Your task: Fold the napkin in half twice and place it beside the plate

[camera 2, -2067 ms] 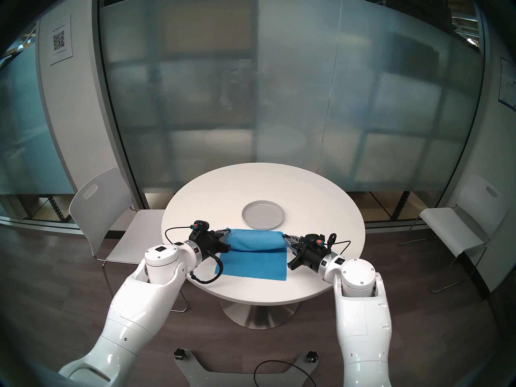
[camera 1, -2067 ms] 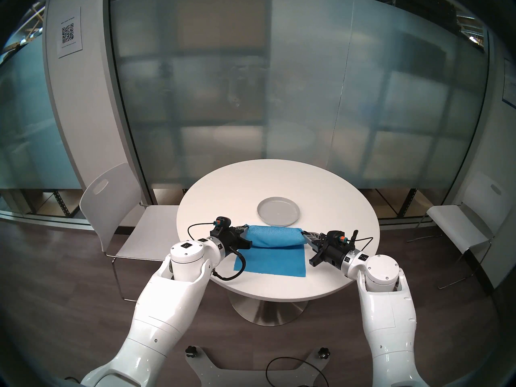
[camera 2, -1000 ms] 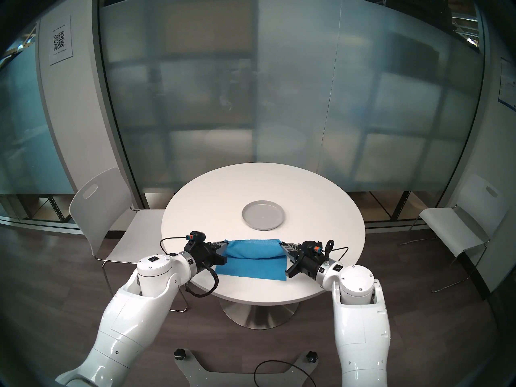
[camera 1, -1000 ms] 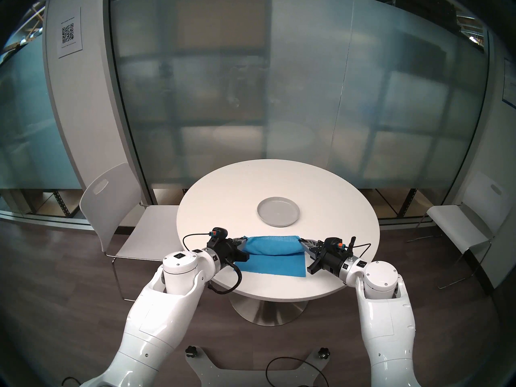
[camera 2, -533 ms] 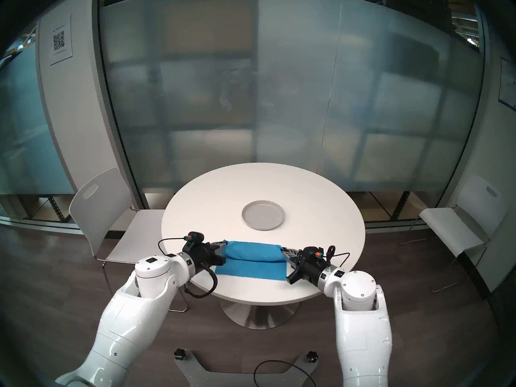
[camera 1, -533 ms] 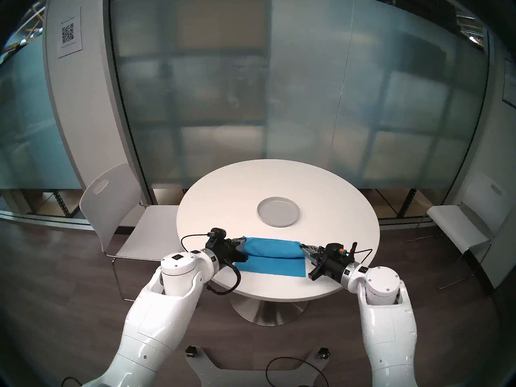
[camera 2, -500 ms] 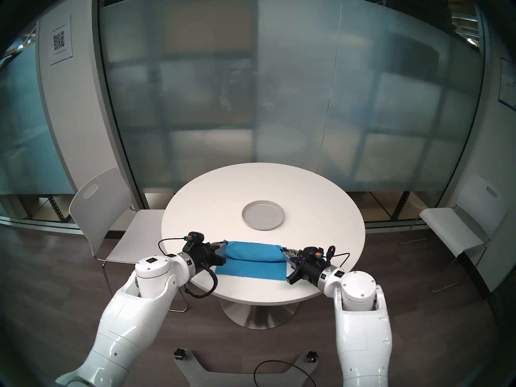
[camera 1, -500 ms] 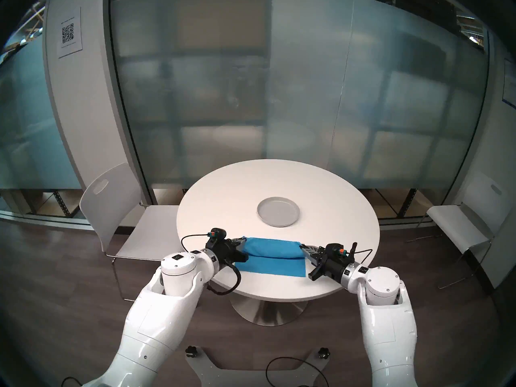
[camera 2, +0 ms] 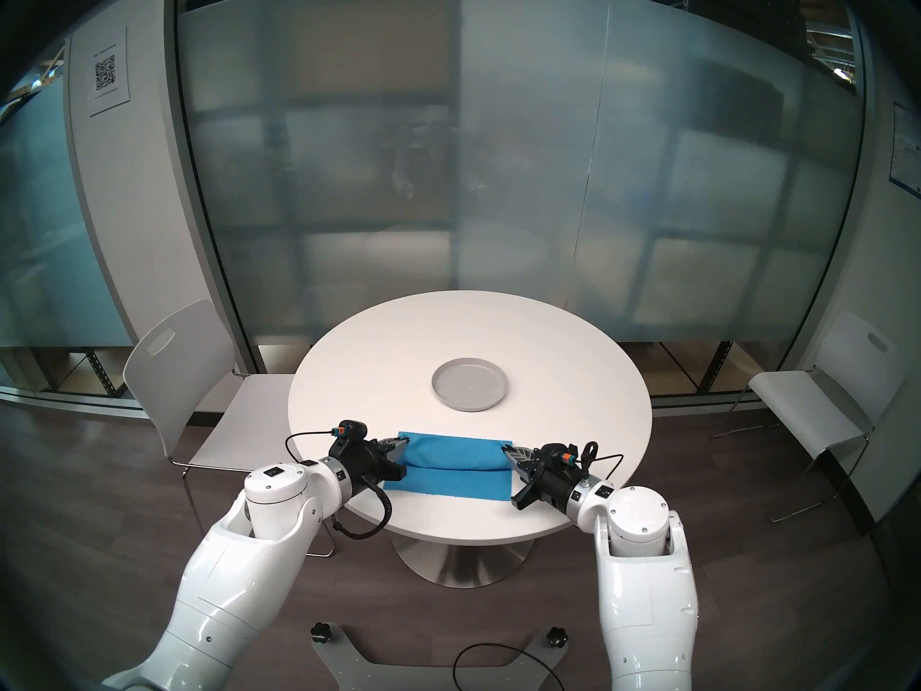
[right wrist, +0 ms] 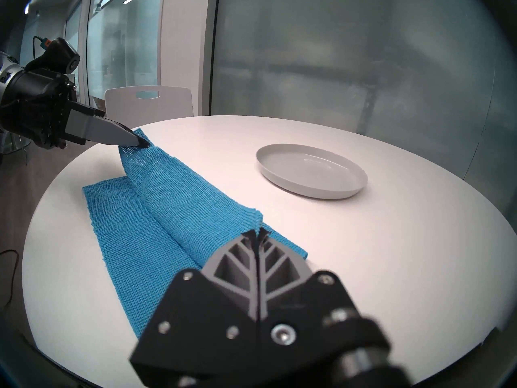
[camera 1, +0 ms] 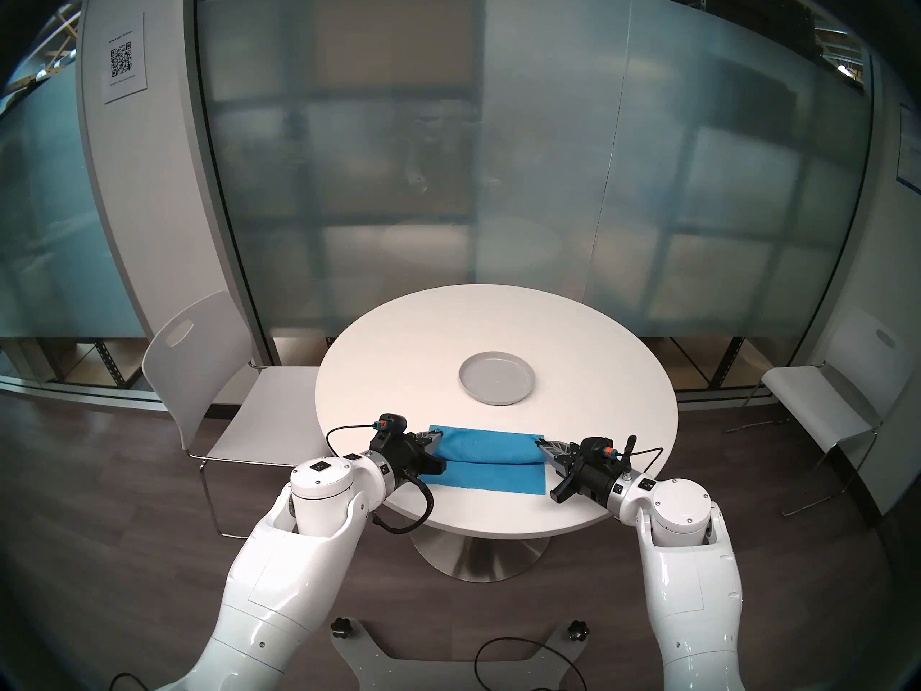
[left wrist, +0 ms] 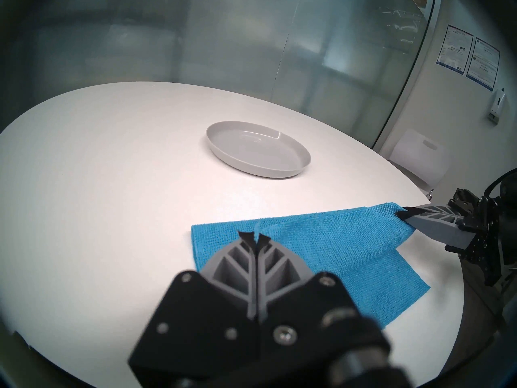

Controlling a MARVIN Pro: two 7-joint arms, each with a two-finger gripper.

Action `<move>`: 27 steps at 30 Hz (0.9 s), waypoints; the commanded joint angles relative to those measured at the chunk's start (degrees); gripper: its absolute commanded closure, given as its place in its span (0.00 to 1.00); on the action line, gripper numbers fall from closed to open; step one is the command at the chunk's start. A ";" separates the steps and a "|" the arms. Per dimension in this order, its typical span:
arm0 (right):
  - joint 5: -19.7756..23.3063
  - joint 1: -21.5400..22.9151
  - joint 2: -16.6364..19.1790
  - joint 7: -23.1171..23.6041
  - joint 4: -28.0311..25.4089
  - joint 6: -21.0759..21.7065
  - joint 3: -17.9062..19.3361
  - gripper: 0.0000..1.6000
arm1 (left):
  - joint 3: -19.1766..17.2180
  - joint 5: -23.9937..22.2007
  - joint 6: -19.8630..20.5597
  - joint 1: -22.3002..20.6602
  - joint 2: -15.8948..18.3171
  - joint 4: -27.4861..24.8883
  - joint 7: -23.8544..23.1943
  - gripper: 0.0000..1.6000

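The blue napkin [camera 1: 486, 458] lies on the near half of the round white table [camera 1: 398, 366], partly doubled over in a loose roll. My left gripper [camera 1: 438, 433] is shut on its left corner [left wrist: 256, 237]. My right gripper [camera 1: 537, 443] is shut on its right corner [right wrist: 258, 233]. Both hold that edge slightly above the flat lower layer [right wrist: 126, 239]. A flat strip of napkin shows on my side of the roll, and a thin strip on the plate side. The light-grey plate [camera 1: 497, 378] stands empty beyond the napkin [camera 2: 456, 463], apart from it.
A white chair [camera 1: 199, 366] stands at the table's left and another [camera 1: 822, 406] at the right. Frosted glass walls [camera 1: 498, 176] rise behind the table. On the floor in front of me lies a grey base plate [camera 1: 448, 660] with a black cable.
Both grippers have carried the held napkin edge toward me and down. The roll has sunk flatter, the flat strip on my side has narrowed, and the plate now shows whole.
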 commanded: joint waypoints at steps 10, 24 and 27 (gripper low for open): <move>-0.36 2.61 0.54 -0.84 0.88 -1.05 -0.51 0.95 | 0.32 0.62 -2.18 -2.60 -0.66 0.66 1.01 0.89; 0.11 0.88 0.68 -0.10 -0.60 -0.65 -0.84 0.95 | 0.12 0.53 -1.44 -0.96 -0.13 -1.19 0.30 0.88; 0.14 0.48 0.66 0.23 -1.15 -0.42 -0.84 0.95 | 0.18 0.55 -1.16 -0.25 -0.10 -1.78 0.28 0.88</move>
